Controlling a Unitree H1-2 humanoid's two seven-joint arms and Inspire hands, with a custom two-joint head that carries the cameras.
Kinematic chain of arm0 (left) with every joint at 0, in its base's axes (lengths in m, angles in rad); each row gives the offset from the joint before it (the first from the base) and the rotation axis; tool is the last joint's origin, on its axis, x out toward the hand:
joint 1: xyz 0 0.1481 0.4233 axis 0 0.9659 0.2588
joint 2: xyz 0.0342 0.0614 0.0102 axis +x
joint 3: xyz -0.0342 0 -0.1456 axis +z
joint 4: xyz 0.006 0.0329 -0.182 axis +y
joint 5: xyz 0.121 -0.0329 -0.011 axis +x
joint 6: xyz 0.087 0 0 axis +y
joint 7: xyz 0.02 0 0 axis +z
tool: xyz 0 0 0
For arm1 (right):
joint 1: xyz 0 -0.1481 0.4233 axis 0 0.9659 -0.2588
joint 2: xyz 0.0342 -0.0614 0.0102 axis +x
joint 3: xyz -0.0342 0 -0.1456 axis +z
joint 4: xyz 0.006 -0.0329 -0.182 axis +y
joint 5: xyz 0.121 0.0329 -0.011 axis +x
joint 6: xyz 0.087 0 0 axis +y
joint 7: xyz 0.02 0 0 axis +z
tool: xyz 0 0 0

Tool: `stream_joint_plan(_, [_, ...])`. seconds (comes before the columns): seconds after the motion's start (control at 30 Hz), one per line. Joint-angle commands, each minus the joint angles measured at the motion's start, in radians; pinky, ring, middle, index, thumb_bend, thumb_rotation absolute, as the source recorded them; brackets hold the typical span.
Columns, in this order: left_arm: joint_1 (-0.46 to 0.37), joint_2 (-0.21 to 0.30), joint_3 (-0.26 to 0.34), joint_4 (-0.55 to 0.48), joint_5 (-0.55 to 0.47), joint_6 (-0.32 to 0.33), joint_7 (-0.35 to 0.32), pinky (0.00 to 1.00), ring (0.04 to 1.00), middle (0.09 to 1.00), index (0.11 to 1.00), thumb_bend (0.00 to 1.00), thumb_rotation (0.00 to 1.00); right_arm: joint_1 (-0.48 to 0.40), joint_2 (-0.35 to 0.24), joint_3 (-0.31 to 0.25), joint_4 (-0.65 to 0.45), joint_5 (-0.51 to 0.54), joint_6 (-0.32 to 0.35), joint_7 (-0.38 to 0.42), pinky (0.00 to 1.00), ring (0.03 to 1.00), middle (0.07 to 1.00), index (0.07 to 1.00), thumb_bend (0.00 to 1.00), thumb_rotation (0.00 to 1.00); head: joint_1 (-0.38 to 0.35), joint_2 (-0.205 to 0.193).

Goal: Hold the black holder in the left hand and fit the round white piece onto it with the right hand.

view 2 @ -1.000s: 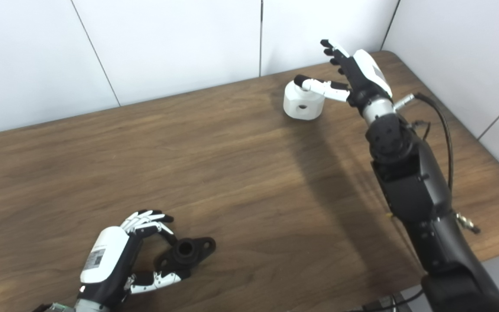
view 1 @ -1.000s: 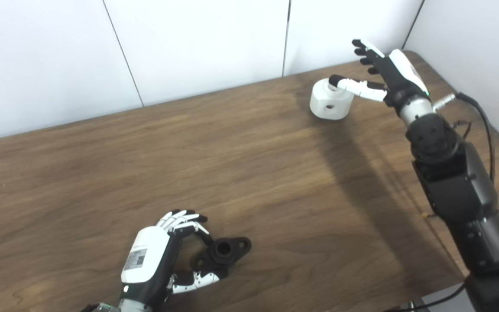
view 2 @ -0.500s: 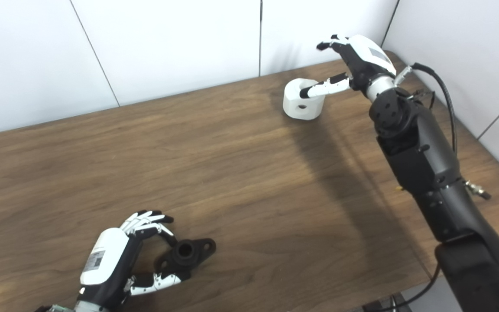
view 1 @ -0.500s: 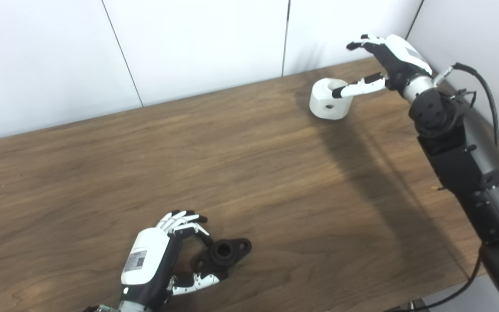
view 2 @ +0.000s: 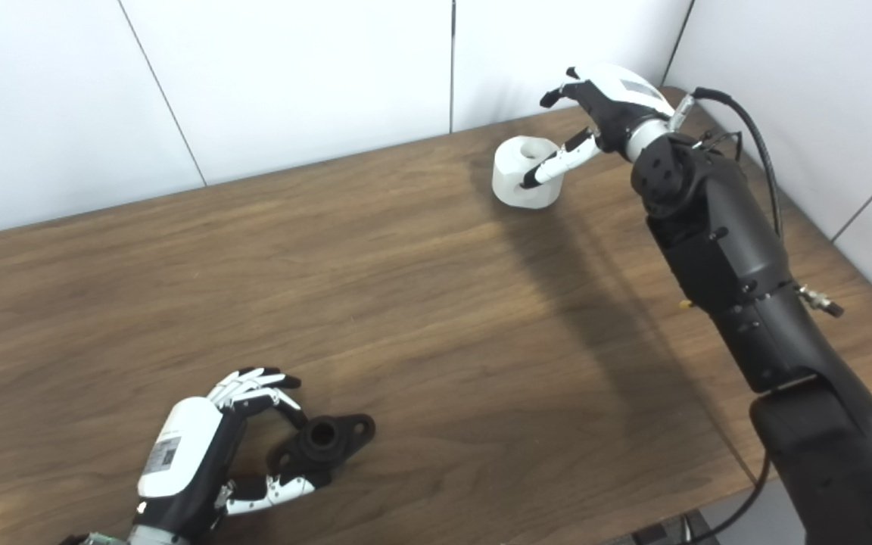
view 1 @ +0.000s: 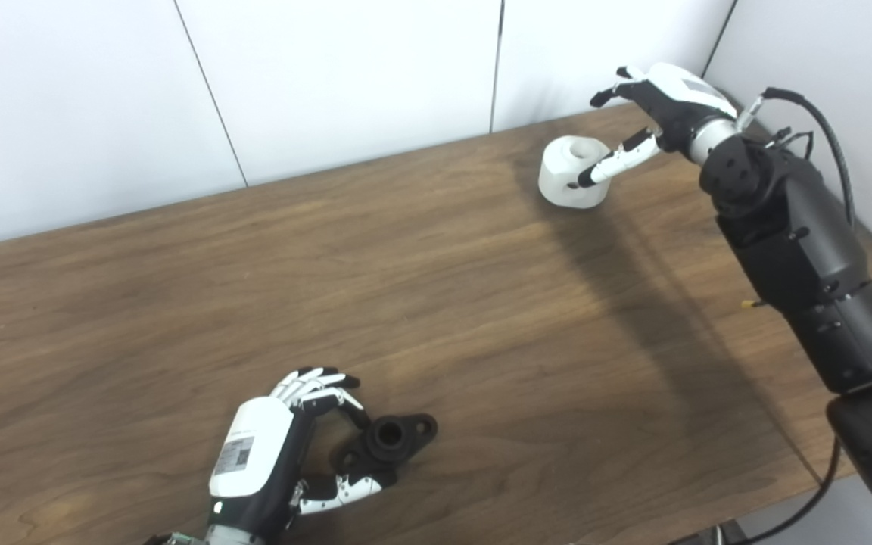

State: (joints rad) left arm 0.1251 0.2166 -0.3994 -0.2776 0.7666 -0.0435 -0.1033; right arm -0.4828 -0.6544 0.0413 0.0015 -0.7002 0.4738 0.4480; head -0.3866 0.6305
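— Round white plastic piece [view 1: 572, 172] with a bore in its top: far corner of the brown wood-grain table [view 1: 436, 303], about one o'clock. Upright, bore axis vertical, a small side hole just visible under the thumb.

— And the right hand [view 1: 652, 106]?

— At the piece's three o'clock side and slightly above. Thumb [view 1: 608, 163] laid across the near right face, tip low on the wall, seemingly touching. Other fingers [view 1: 608, 89] spread and curled in the air beyond the far rim, not closed. No grip yet, by the look of it; open.

— So the deciding relation?

— Piece between thumb and fingers, lying toward nine o'clock from the palm. Probably enough to close the fingers down over the far side against the thumb. Risk of pushing it away toward nine instead of clamping.

— Black flanged holder [view 1: 390, 440] with a round socket?

— Near edge, around seven o'clock, well apart from the white piece. Flat on the table, long axis running from eight to two, socket facing up. Left hand [view 1: 269, 454] just at its nine o'clock side, thumb [view 1: 341, 488] under the near end, fingers [view 1: 315, 382] arched over the far side; held between them, not lifted. Closed, then.

— Nearer hand for each?

— Right for white, left for black.
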Motion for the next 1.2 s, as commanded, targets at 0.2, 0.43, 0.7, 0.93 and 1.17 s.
stream_joint_plan(0.2, [0.045, 0.008, -0.012, 0.040, 0.009, 0.053, -0.061, 0.86, 0.849, 0.768, 0.487, 0.52, 0.05, -0.101, -0.034, 0.029, 0.050, -0.047, -0.006, 0.008, 1.00, 1.000, 1.000, 0.804, 1.00, 0.35, 0.004, -0.001])
stream_joint_plan(0.43, [0.048, 0.006, -0.012, 0.029, 0.009, 0.053, -0.066, 0.86, 0.848, 0.768, 0.487, 0.52, 0.05, -0.135, -0.030, 0.063, 0.104, -0.059, -0.005, 0.007, 1.00, 1.000, 1.000, 0.817, 1.00, 0.35, 0.006, 0.002])
stream_joint_plan(0.7, [0.046, 0.006, -0.013, 0.017, 0.013, 0.061, -0.076, 0.85, 0.843, 0.765, 0.487, 0.52, 0.05, -0.159, -0.023, 0.092, 0.143, -0.079, -0.005, 0.016, 1.00, 1.000, 1.000, 0.819, 0.99, 0.35, 0.006, 0.003])
stream_joint_plan(0.93, [0.048, 0.005, -0.017, 0.013, 0.015, 0.069, -0.079, 0.85, 0.841, 0.762, 0.486, 0.52, 0.04, -0.166, -0.020, 0.111, 0.168, -0.098, -0.005, 0.024, 1.00, 1.000, 0.997, 0.802, 1.00, 0.35, 0.007, 0.003])
stream_joint_plan(1.17, [0.045, 0.005, -0.018, 0.011, 0.015, 0.070, -0.082, 0.85, 0.842, 0.764, 0.486, 0.52, 0.05, -0.164, -0.027, 0.119, 0.171, -0.101, -0.005, 0.035, 0.98, 1.000, 0.979, 0.781, 0.98, 0.35, 0.009, 0.004])
